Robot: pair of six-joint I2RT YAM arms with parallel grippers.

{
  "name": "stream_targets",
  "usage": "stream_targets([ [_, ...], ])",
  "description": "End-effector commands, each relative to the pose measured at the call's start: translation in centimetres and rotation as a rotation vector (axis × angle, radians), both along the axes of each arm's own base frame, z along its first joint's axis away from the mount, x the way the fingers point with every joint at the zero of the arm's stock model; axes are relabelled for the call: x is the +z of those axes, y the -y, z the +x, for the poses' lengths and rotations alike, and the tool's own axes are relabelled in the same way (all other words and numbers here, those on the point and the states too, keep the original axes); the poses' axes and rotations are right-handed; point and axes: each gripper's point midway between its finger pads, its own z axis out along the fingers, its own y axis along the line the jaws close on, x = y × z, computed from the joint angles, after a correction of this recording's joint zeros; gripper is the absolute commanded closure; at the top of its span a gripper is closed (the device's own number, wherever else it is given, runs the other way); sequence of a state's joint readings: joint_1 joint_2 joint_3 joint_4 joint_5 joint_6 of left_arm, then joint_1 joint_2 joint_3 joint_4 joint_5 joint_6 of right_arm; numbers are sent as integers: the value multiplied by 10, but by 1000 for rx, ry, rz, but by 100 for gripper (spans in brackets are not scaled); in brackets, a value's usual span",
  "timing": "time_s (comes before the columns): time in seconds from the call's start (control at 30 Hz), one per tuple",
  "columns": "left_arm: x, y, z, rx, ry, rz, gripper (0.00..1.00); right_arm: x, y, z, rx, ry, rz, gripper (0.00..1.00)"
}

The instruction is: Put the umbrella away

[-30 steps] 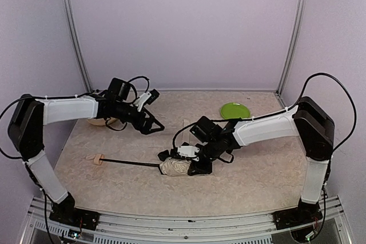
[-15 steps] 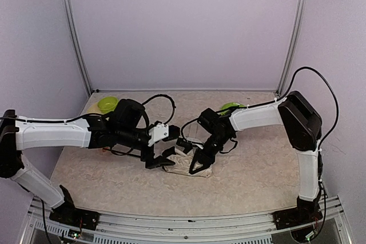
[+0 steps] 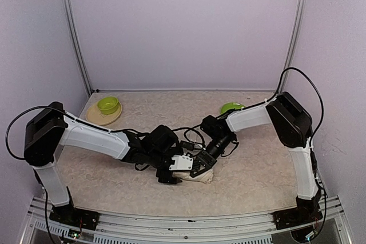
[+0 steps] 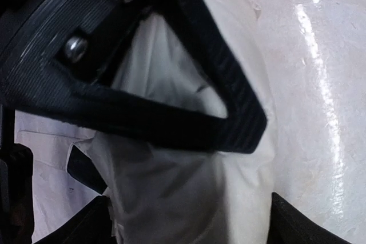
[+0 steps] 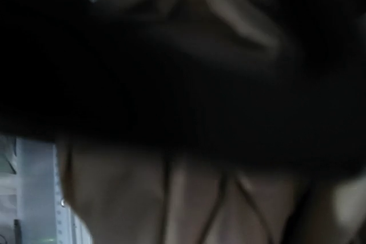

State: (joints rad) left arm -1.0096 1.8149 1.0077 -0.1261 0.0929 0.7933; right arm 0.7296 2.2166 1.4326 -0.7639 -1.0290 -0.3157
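Note:
The umbrella [image 3: 201,176] lies as a crumpled cream-beige bundle on the table at front centre. Its shaft and wooden handle are hidden under the arms. My left gripper [image 3: 174,171] is low at the bundle's left end. In the left wrist view its jaws stand wide apart with cream fabric [image 4: 189,187] between them [image 4: 189,234]. My right gripper [image 3: 201,162] presses on the bundle from behind. One of its black fingers [image 4: 229,101] lies across the fabric. The right wrist view is dark and blurred, showing only beige folds [image 5: 189,198].
A green bowl [image 3: 107,105] sits on a cream plate [image 3: 98,119] at the back left. A green plate [image 3: 231,107] lies at the back right. Purple walls close off the table [image 3: 257,164] at the back and sides.
My left arm has swung from the back left down to the umbrella's left end. My right gripper has stayed at the canopy. The shaft and handle, stretched out leftward before, no longer show.

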Motion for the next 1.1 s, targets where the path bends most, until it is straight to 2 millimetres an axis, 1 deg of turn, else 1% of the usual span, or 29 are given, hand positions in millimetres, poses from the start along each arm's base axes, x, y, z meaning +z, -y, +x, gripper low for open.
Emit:
stream_targets([
  [0.0,-13,8,-23,-72,-17,34,15,-64,38,-1,-28,-40,-259,97],
  [0.03,-17,10,-28,-83,-25,41,21,-62,34,3,-34,-35,-245,96],
  [0.13,-28,7,-31,-62,-60,82,50,-59,31,12,-51,-20,-239,89],
  [0.2,-35,-1,-34,-55,-96,127,61,-56,34,19,-75,-1,-241,78],
  [0.27,-42,-11,-38,-53,-158,159,66,-49,37,29,-113,23,-229,67],
  [0.37,-49,-21,-37,-13,-242,189,77,-23,42,52,-202,91,-173,57],
  [0.4,-50,-23,-36,3,-272,192,79,-13,45,62,-239,116,-152,48],
  [0.43,-52,-25,-36,15,-305,195,83,0,49,70,-274,144,-128,42],
  [0.47,-53,-24,-36,23,-341,189,85,11,53,78,-305,175,-105,38],
  [0.53,-55,-22,-39,25,-437,171,93,33,63,91,-359,254,-73,35],
  [0.6,-59,-21,-39,40,-507,177,100,48,75,100,-401,350,-80,34],
  [0.67,-62,-18,-38,52,-554,190,100,57,87,104,-430,448,-107,34],
  [0.73,-67,-19,-42,60,-637,210,100,68,97,105,-464,539,-109,37],
  [0.8,-72,-19,-41,102,-707,225,100,83,102,103,-503,671,-81,38],
  [0.83,-74,-20,-40,125,-740,236,100,84,105,95,-504,738,-71,39],
  [0.87,-78,-21,-40,142,-773,250,100,92,103,89,-498,823,-47,39],
  [0.93,-84,-25,-39,175,-816,266,100,102,94,68,-428,1007,-1,39],
  [0.97,-86,-25,-38,190,-825,271,100,104,86,52,-361,1099,31,38],
  [1.0,-88,-26,-37,201,-833,275,100,103,77,35,-286,1177,59,37],
  [1.07,-91,-26,-37,216,-860,279,100,104,64,12,-186,1294,105,34],
])
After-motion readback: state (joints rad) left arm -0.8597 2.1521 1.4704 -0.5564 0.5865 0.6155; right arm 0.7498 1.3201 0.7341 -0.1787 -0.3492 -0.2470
